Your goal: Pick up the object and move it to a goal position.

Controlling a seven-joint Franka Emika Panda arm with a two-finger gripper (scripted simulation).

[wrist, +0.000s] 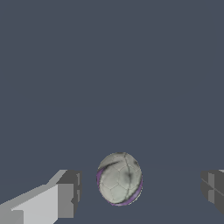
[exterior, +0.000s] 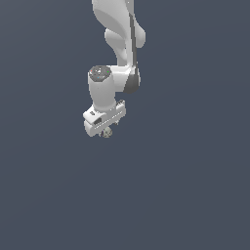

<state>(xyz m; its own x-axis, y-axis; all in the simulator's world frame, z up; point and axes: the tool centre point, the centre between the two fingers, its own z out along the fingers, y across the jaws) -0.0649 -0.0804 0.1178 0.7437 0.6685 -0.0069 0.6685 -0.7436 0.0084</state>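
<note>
Ball (wrist: pixel 119 178), pale grey with dark speckles and a purple edge, is seen in the wrist view between the fingertips (wrist: pixel 66 199) of the gripper (wrist: pixel 140 192), which is spread wide with clear gaps on both sides. Nothing is held. Farther off, the white arm (exterior: pixel 119 34) is shown in the exterior view above the ball (exterior: pixel 107 132).

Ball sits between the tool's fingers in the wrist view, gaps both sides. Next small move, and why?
Probably close the tool. The wrist view shows the ball between the two fingers, with a gap on each side, wider on one, so nothing grips it yet. In the exterior view the ball sits right under the tool. Whether the fingers are low enough can't be judged.
</note>
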